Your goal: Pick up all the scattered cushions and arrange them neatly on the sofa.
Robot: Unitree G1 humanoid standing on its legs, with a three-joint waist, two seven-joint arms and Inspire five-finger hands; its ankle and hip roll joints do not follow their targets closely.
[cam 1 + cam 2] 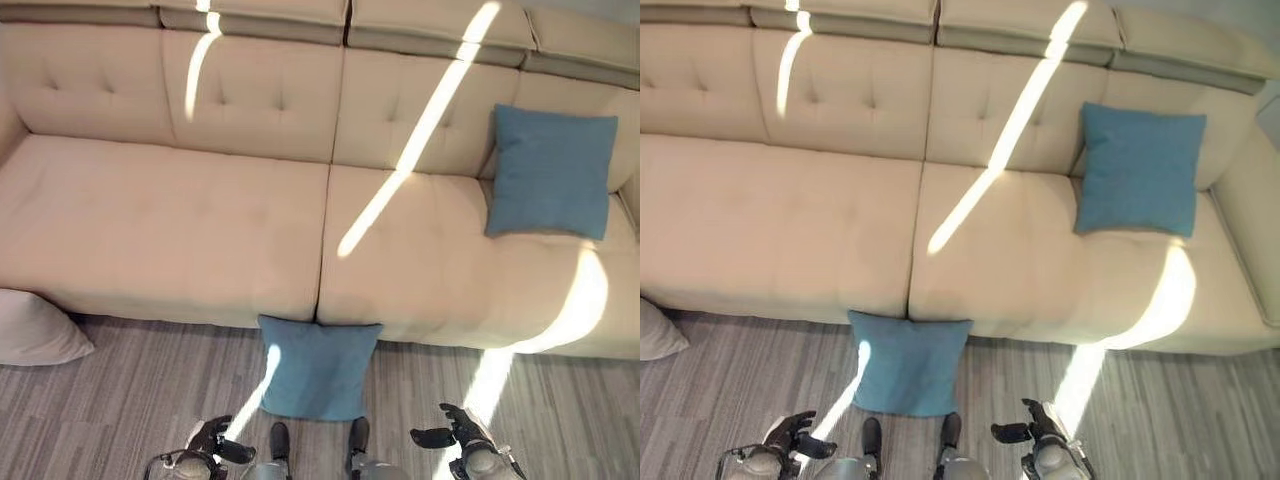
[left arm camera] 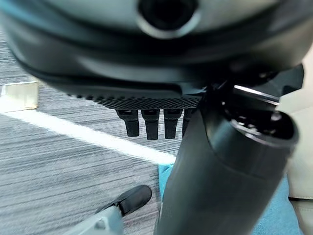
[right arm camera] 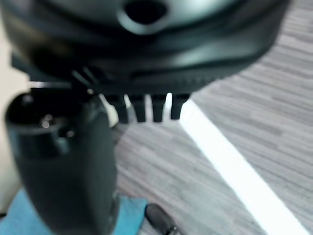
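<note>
Two cushions off the sofa, both hands free.

A pale cushion [image 1: 35, 330] lies on the floor [image 1: 130, 400] at the sofa's [image 1: 170, 220] left end. The left hand [image 1: 212, 440], fingers [image 2: 149, 125] straight, holds nothing. The blue cushion [image 1: 318, 368] leans square-on against the sofa front, no long axis; best gripped by its side edges. The right hand [image 1: 455, 432] is likewise empty. Another blue cushion [image 1: 553, 170] rests against the sofa back.

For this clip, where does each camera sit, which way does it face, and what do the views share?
Left eye view: head, down at sofa; both hands low.
Right eye view: same, offset sideways.
Left wrist view: along open left hand at the floor.
Right wrist view: along open right hand, likewise.
All share the blue floor cushion.
</note>
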